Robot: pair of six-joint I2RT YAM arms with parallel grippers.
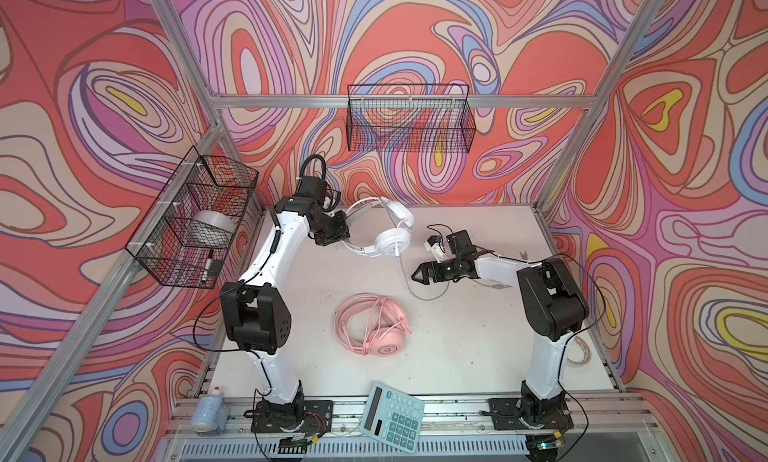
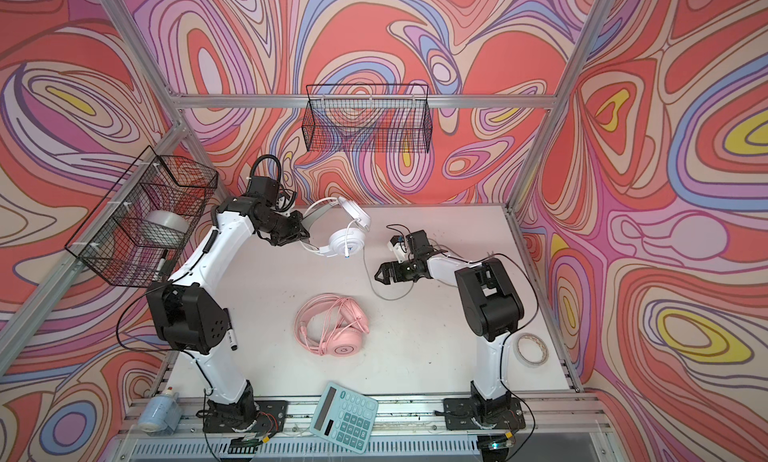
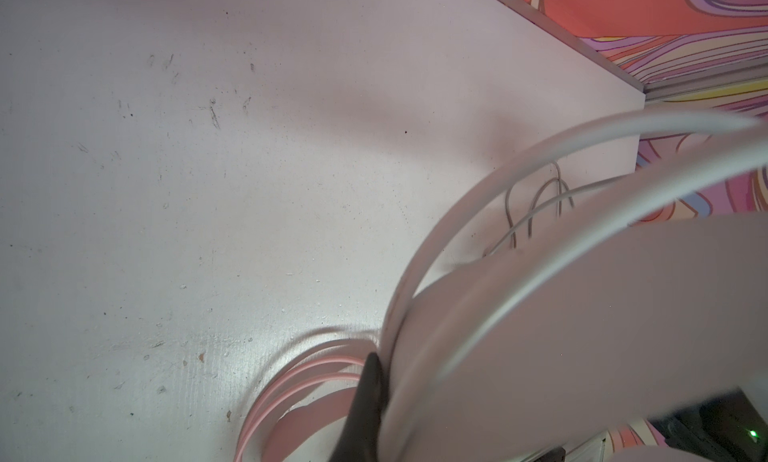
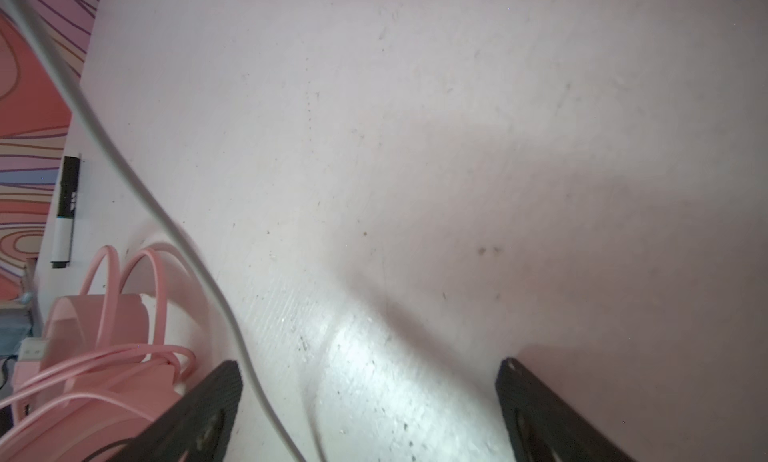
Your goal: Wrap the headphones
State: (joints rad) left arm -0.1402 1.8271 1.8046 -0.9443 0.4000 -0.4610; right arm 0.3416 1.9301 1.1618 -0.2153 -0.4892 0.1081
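Currently, I read my left gripper (image 1: 344,230) as clamped on the headband of the white headphones (image 1: 392,243) at the far side of the table (image 1: 465,339). I cannot tell whether the lower earcup touches the surface. My right gripper (image 1: 417,274) stands spread wide and grips nothing. In the right wrist view, the greyish cable (image 4: 166,223) runs between its fingers, just beside one. The pink headphones (image 1: 376,327) lie mid-table with their cable looped over them, apart from both grippers.
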